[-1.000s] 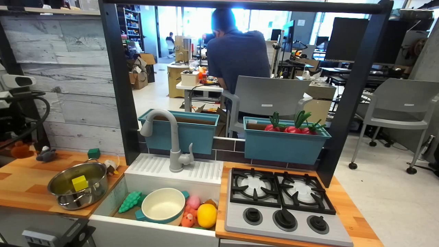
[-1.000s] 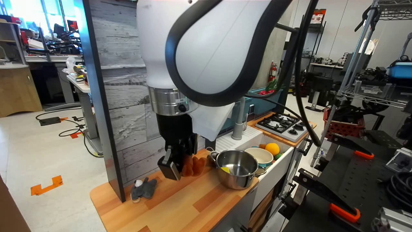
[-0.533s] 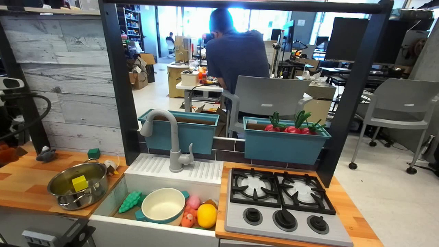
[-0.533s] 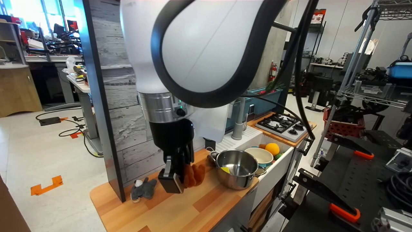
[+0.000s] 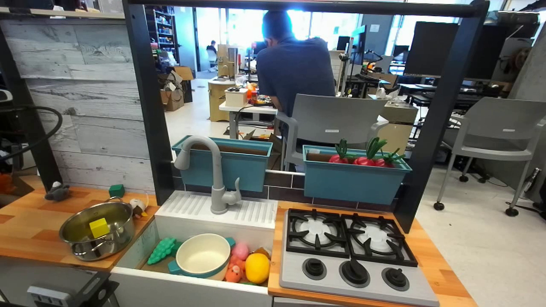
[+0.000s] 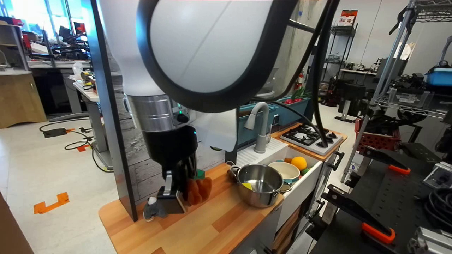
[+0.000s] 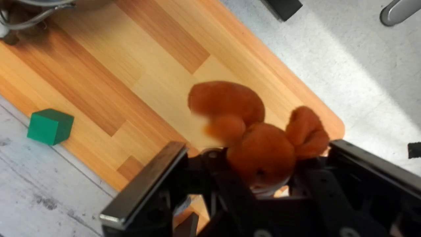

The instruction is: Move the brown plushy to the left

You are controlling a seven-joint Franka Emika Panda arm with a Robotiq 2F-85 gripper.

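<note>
Wrist view: brown plushy [image 7: 261, 144] clamped between the fingers [image 7: 147, 181]

The gripper [image 7: 258, 151] is closed on the plushy from both sides; soft lobes jut past the tips, one toward the rounded corner of the tabletop [image 7: 158, 75]. The plushy's lower part is lost among the black finger links, and one lobe is blurred. In an exterior view the plushy [image 6: 199, 190] shows against the tabletop, on the pot [image 6: 259, 187] side of the gripper, its height hard to judge; the gripper partly covers a gray plushy [image 6: 152, 211] near the back edge. In an exterior view the plushy [image 5: 6, 184] is cut off, the fingers unreadable.
</note>
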